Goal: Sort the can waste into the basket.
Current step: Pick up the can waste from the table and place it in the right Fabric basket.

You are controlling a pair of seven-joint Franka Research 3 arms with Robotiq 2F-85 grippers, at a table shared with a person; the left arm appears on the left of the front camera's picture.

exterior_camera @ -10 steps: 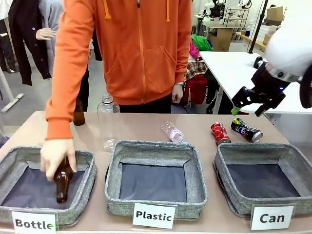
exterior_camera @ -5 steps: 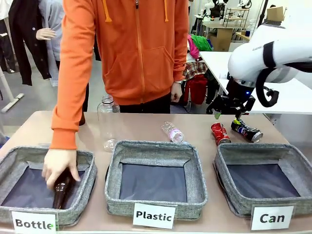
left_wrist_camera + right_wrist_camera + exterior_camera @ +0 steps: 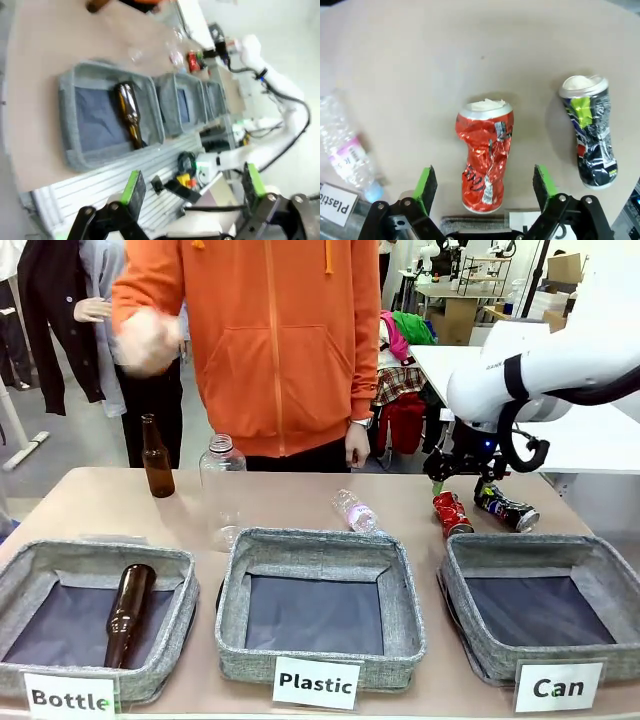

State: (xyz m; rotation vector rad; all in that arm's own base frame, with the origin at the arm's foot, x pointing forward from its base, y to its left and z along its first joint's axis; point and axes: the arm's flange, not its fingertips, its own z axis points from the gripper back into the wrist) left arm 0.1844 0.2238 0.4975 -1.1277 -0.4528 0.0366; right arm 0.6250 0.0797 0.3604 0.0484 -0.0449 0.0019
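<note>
Two crushed cans lie on the table behind the basket (image 3: 530,545) signed "Can": a red can (image 3: 450,512) and, to its right, a black printed can (image 3: 507,510). My right gripper (image 3: 460,483) hangs open just above the red can. In the right wrist view the red can (image 3: 486,160) lies lengthwise between the open green-padded fingers of my right gripper (image 3: 485,182), untouched, with the black can (image 3: 587,132) off to the right. My left gripper (image 3: 193,184) is open and holds nothing, well off the table's left end; from there the red can (image 3: 193,61) shows far off.
A brown bottle (image 3: 128,612) lies in the "Bottle" basket (image 3: 178,570); the "Plastic" basket (image 3: 320,540) stands in the middle. Behind them are an upright brown bottle (image 3: 155,458), a tall clear bottle (image 3: 222,490) and a small plastic bottle (image 3: 354,510). The person's hand (image 3: 148,340) is raised.
The person let go of the brown bottle in the "Bottle" basket and lifted the hand away. My right arm swung left and down to hang over the red can, still open.
</note>
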